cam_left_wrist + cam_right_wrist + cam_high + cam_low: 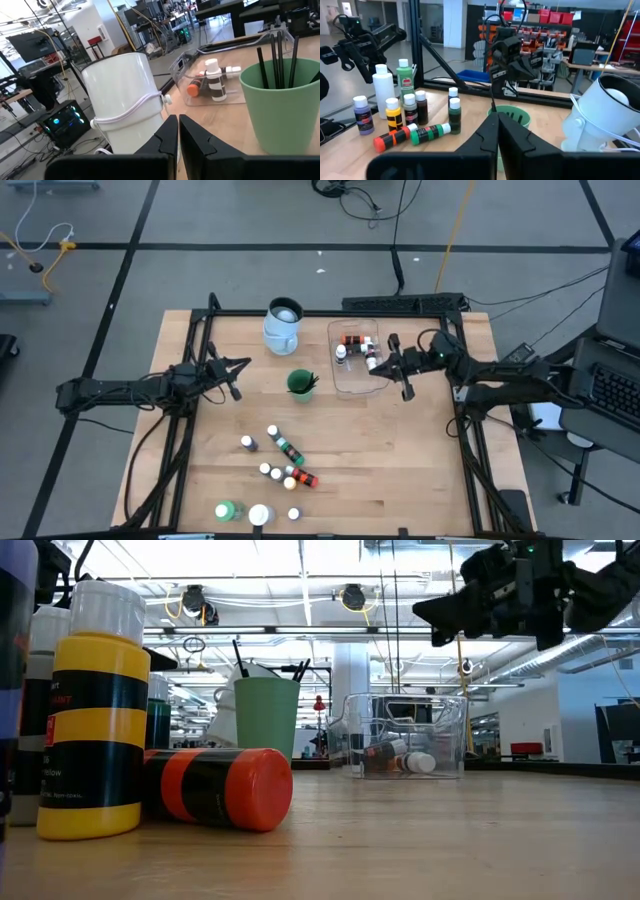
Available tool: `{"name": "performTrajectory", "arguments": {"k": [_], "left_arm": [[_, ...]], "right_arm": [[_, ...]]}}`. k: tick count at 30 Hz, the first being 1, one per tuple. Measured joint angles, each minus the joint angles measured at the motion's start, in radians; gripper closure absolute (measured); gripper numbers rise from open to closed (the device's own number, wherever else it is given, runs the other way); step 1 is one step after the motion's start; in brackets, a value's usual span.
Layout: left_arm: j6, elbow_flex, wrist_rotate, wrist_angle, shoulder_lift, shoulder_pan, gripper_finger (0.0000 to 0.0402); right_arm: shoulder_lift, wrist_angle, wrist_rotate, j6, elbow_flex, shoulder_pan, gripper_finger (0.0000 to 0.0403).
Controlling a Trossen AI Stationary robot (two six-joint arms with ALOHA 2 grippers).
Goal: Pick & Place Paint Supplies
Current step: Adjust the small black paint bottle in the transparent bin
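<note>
Right gripper over the clear tub, fingers together, empty.
I judge it between trips: paint bottles remain; left gripper waits closed.

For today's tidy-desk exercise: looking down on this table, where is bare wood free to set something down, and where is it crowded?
Free: the wide patch right of the small paint bottles and in front of the clear tub, and the left side in front of the left gripper. Crowded: the front middle, with the bottles, the green bottle and white jar, and the back, where jug, green cup and tub stand, the tub under the right gripper.
</note>
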Motion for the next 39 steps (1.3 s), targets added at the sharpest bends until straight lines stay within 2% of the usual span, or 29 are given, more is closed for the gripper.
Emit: {"name": "performTrajectory", "arguments": {"k": [15,18,24,26,29,35,39], "left_arm": [[0.001,0.000,0.000,0.000,0.000,0.000,0.0380],[0.001,0.000,0.000,0.000,0.000,0.000,0.0380],[0.000,0.000,0.000,0.000,0.000,0.000,0.0380],[0.001,0.000,0.000,0.000,0.000,0.000,0.0380],[0.001,0.000,0.000,0.001,0.000,0.000,0.0380],[0.001,0.000,-0.001,0.001,0.000,0.000,0.0380],[0.001,0.000,-0.001,0.002,0.000,0.000,0.0380]], "right_arm": [[0.000,0.171,0.013,-0.003,-0.123,0.000,0.0403],[0.000,0.190,0.082,-0.008,-0.123,0.001,0.0403],[0.000,0.184,0.312,-0.097,-0.122,-0.003,0.0403],[0.000,0.099,0.360,-0.111,-0.093,-0.015,0.0403],[0.000,-0.162,0.397,-0.119,0.010,-0.033,0.0403],[0.053,-0.826,0.610,-0.272,0.335,-0.045,0.0403],[0.161,-1.113,0.635,-0.325,0.560,-0.081,0.0403]]}}
